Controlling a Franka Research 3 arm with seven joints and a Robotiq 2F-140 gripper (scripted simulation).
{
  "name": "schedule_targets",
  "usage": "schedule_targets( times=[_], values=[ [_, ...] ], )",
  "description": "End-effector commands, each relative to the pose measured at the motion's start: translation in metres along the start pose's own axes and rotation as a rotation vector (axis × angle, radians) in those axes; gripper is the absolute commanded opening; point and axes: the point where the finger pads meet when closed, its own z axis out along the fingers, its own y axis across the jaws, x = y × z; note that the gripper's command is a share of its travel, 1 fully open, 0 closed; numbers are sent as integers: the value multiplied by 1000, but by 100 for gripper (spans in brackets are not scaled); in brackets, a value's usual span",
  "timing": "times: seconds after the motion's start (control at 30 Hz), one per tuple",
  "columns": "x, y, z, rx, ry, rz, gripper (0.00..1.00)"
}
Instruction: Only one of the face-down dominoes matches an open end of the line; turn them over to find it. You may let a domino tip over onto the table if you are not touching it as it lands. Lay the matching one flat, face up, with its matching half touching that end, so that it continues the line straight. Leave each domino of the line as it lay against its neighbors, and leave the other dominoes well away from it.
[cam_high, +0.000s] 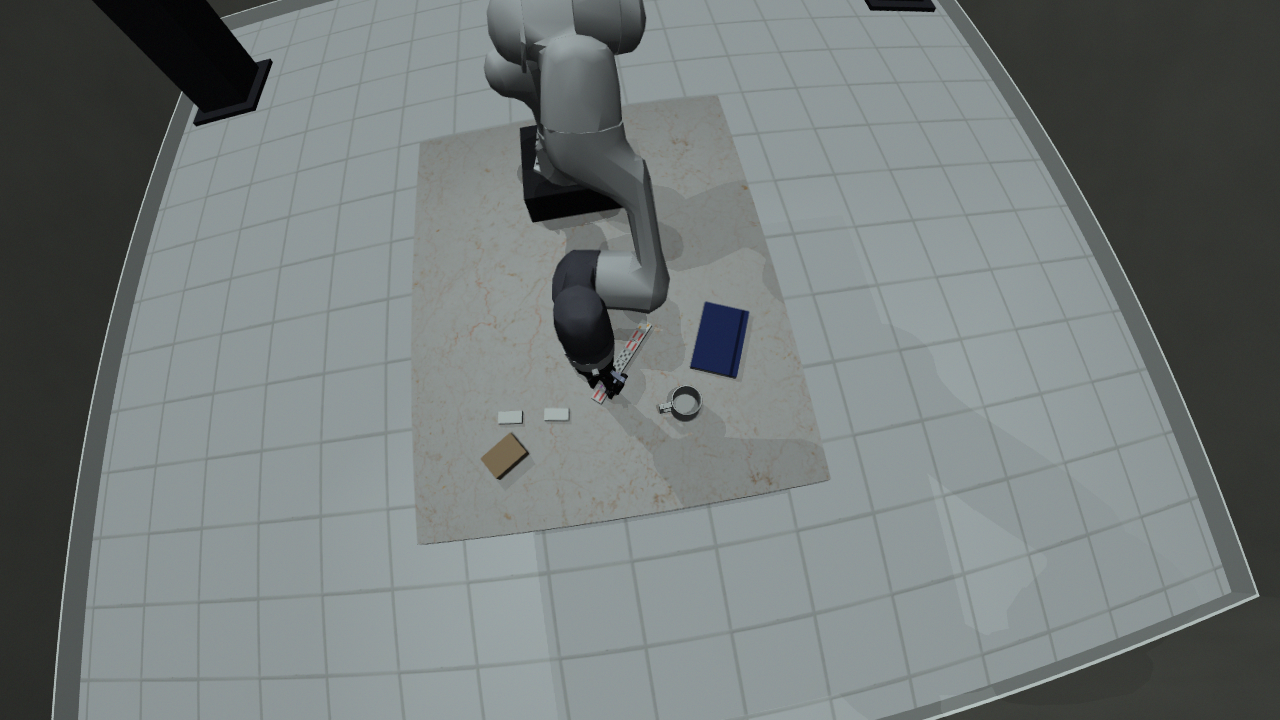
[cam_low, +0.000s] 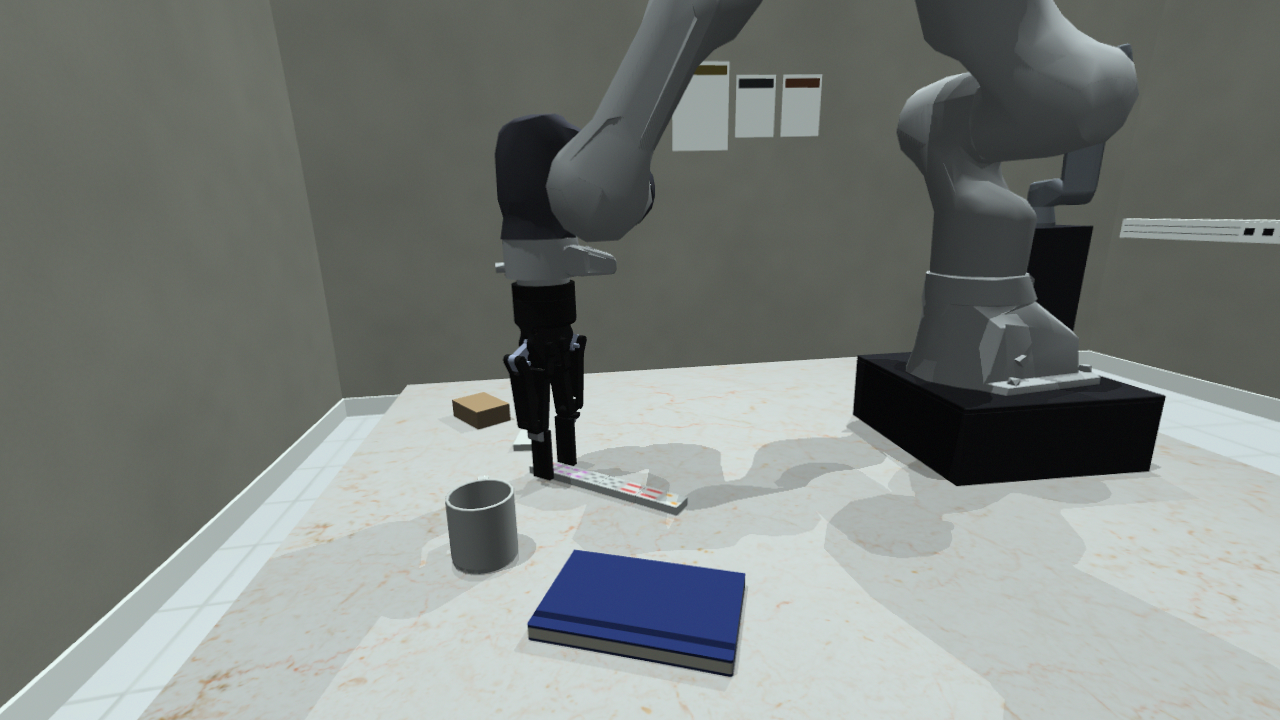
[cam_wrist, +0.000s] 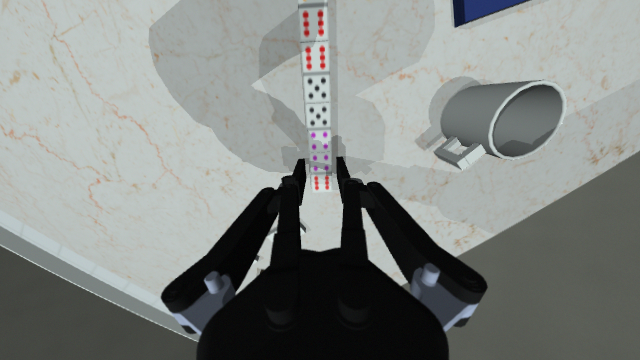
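Your new domino (cam_wrist: 320, 172) lies face up, purple half touching the line (cam_wrist: 317, 95), fingers apart beside it, so just lift the gripper (cam_wrist: 320, 172) away.

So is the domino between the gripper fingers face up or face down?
Face up: the domino shows purple and red pips, lying flat between the opened gripper.

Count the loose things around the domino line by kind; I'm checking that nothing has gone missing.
Face-down dominoes: 2
Mug: 1
Blue notebook: 1
Brown block: 1
Total: 5
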Motion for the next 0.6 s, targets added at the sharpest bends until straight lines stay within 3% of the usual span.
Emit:
schedule_targets(
  times=[0.0,0.33,0.57],
  values=[
    [6,1,-9,-1,-2,7,34],
    [22,1,-30,-1,-2,7,34],
    [23,1,-32,-1,-2,7,34]
  ],
)
